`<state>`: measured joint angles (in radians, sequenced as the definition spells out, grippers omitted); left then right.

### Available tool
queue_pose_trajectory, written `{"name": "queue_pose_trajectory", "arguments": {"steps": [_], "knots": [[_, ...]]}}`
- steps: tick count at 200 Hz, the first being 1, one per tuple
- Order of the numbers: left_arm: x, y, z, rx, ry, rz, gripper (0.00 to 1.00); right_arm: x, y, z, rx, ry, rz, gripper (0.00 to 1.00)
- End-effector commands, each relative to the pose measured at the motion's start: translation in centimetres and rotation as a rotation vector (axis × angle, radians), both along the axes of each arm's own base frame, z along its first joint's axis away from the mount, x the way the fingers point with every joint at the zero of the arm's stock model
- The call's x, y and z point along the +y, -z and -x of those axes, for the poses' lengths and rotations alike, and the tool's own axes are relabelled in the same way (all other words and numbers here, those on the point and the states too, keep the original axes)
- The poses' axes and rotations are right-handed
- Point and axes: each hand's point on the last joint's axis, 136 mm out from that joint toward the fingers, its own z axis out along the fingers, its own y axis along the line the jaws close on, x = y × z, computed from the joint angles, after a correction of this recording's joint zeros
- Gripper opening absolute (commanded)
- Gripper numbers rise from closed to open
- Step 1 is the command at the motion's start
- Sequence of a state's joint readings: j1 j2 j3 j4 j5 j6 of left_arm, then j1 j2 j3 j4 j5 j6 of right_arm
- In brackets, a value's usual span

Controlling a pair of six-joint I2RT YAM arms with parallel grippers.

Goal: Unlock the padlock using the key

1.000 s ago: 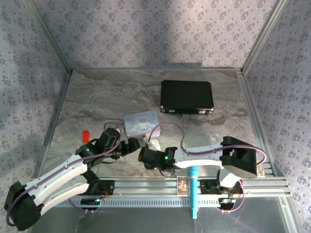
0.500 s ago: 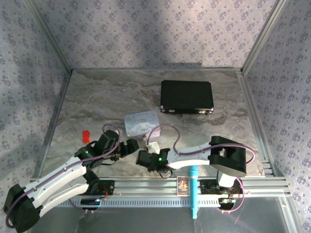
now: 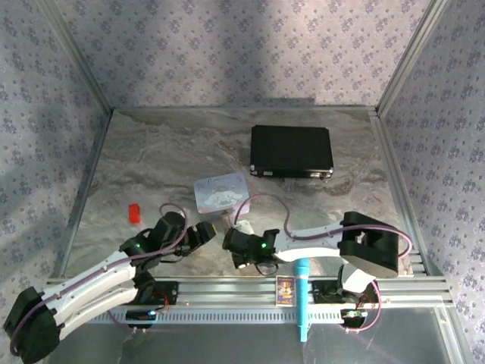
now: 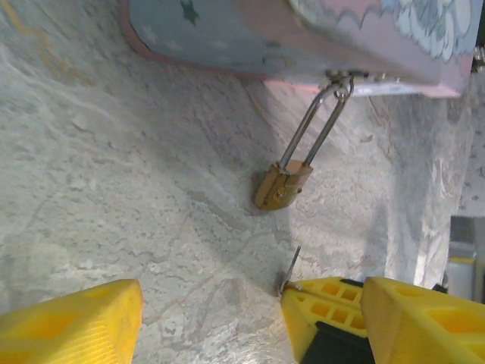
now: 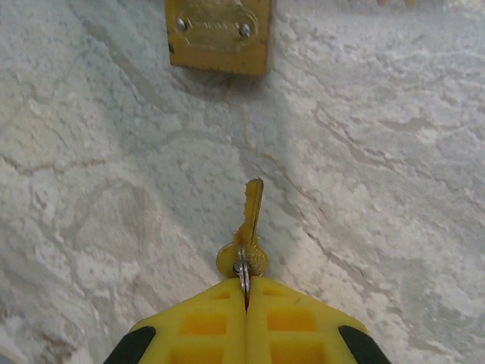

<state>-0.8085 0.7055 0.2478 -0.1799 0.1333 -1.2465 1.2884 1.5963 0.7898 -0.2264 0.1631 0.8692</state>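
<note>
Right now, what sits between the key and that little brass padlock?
Nothing but bare marble tabletop; the right wrist view shows that stretch between the key and the padlock.

Robot test cell, a lab-type rig, not a home. Evidence: two white arms, left arm (image 3: 91, 284) and right arm (image 3: 318, 236), bolted to a slotted aluminium rail (image 3: 227, 294) at the near edge. Purple cables (image 3: 260, 196) loop in the open. Metal frame posts (image 3: 76, 57) box in the table (image 3: 167, 152). Floral-print wall panels (image 3: 227, 53) and the marble-look top read as a staged backdrop. Loose props: black case (image 3: 292, 150), red object (image 3: 134, 213).
</note>
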Motion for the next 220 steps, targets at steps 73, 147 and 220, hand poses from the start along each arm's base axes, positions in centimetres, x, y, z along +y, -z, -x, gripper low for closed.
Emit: {"name": "queue_pose_trajectory", "arguments": {"steps": [73,147,220], "knots": [[-5.1,-4.0,-0.9,0.054,-0.145,0.321,0.76,0.3,-7.2,0.6,-0.024,-0.308,-0.36,0.0],[-8.6,-4.3,-1.1,0.067,-0.06,0.297,0.61,1.2,-9.7,1.6,-0.032,-0.426,-0.41,0.0],[-8.0,-3.4,-0.1,0.072,-0.038,0.223,0.2,0.1,-8.9,-0.1,-0.063,-0.336,-0.36,0.0]]}}
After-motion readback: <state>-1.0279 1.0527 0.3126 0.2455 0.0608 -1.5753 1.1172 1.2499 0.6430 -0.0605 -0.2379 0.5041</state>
